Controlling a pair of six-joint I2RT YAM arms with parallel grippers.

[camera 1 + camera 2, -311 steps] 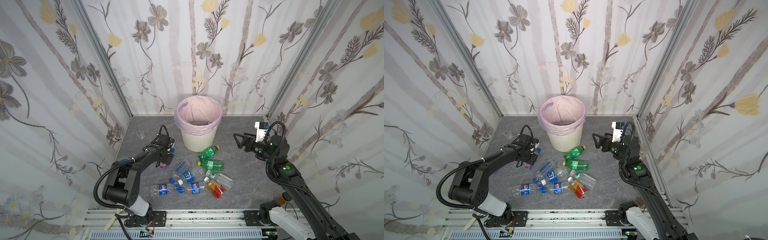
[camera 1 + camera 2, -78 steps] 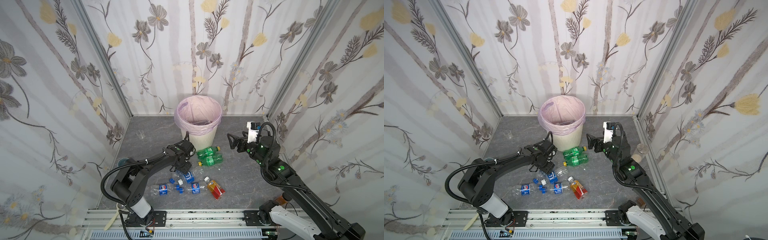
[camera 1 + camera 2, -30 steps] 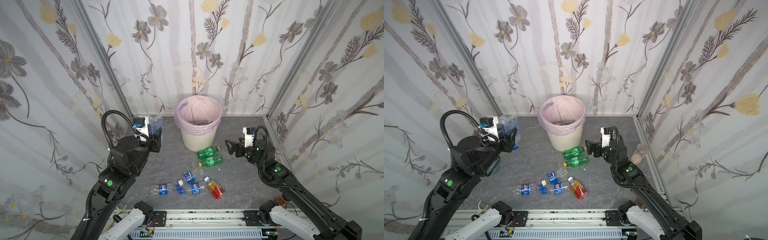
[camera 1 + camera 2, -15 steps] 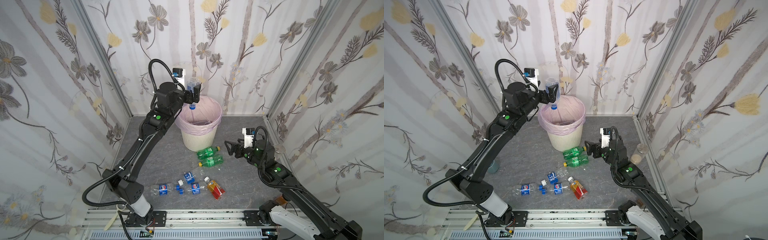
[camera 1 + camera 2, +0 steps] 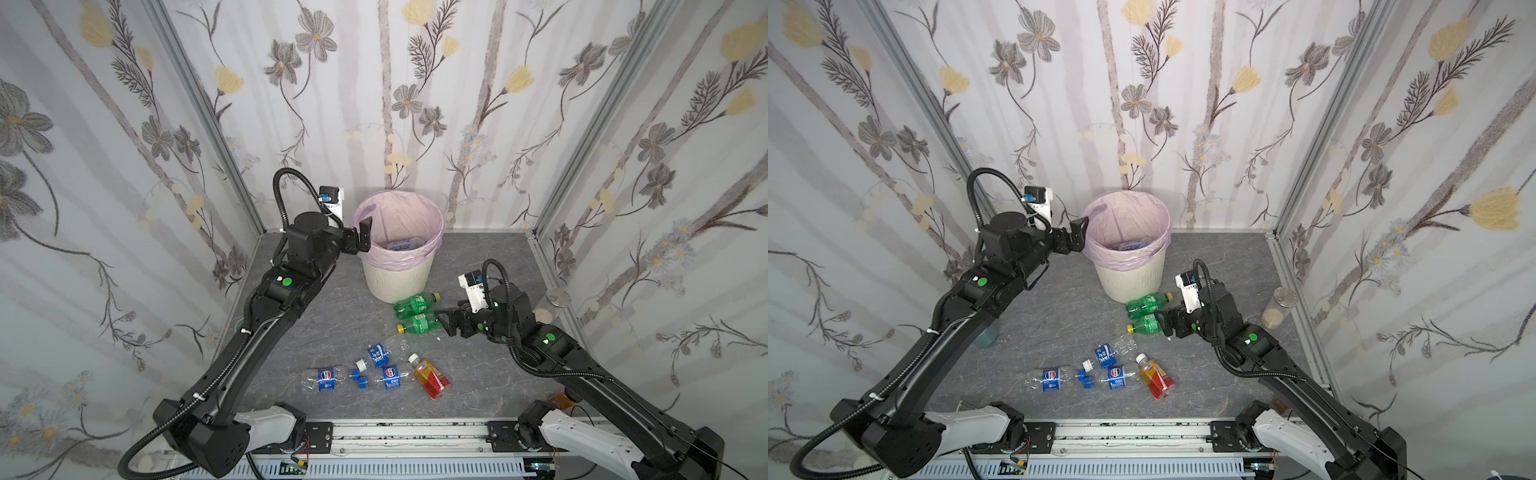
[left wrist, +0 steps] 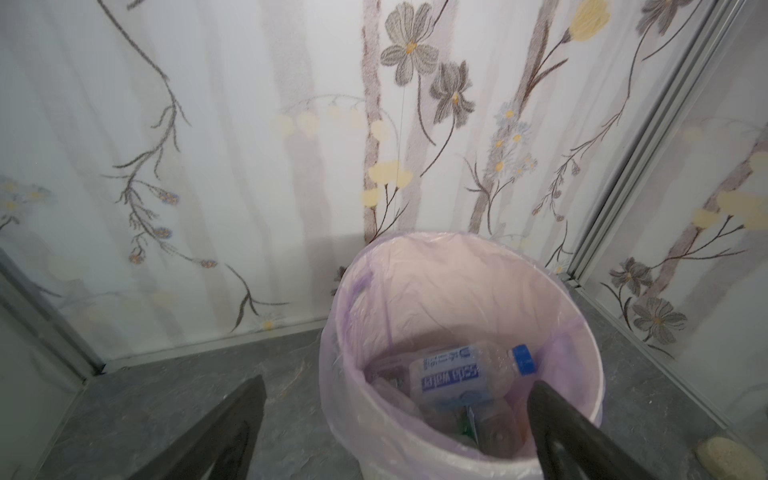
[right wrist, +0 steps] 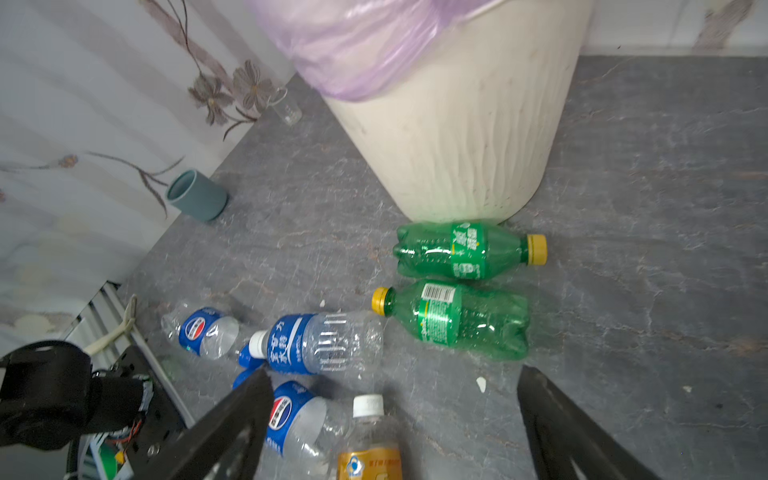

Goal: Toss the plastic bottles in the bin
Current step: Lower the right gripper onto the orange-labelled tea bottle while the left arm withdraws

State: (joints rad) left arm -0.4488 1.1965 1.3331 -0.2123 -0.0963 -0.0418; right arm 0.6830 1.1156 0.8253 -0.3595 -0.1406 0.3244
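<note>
Bin (image 5: 395, 282): stands upright at 12 o'clock on the grey floor (image 5: 478, 266), close to the back wall (image 5: 415, 124), lined with a pink bag (image 5: 376, 261) folded over the rim. In the left wrist view a clear blue-capped bottle (image 6: 465, 370) lies inside on top of other bottles; those below cannot be counted.

Left gripper (image 5: 359, 237): held at 9 o'clock of the bin rim, at lip height. Jaws well apart, nothing between them. Whether a jaw touches the bag cannot be told.

Right gripper (image 5: 446, 322): low over the floor at 5 o'clock of the bin. Jaws spread, nothing held. In the right wrist view the near green bottle (image 7: 457, 318) lies just ahead of the jaws, not between them.

Bottles on the floor: far green bottle (image 5: 415, 302) lies just at the bin foot, yellow cap toward 3 o'clock. The near green bottle lies just beside it, parallel, cap toward 9 o'clock. Toward 6 o'clock, three clear blue-labelled bottles (image 5: 378, 354) lie in a loose cluster, with an orange-red labelled bottle (image 5: 432, 377) at the cluster's 3 o'clock side.

Grey-blue cup (image 7: 197, 195): stands by the left wall (image 7: 83, 104), at 9 o'clock, well apart from the bottles.
</note>
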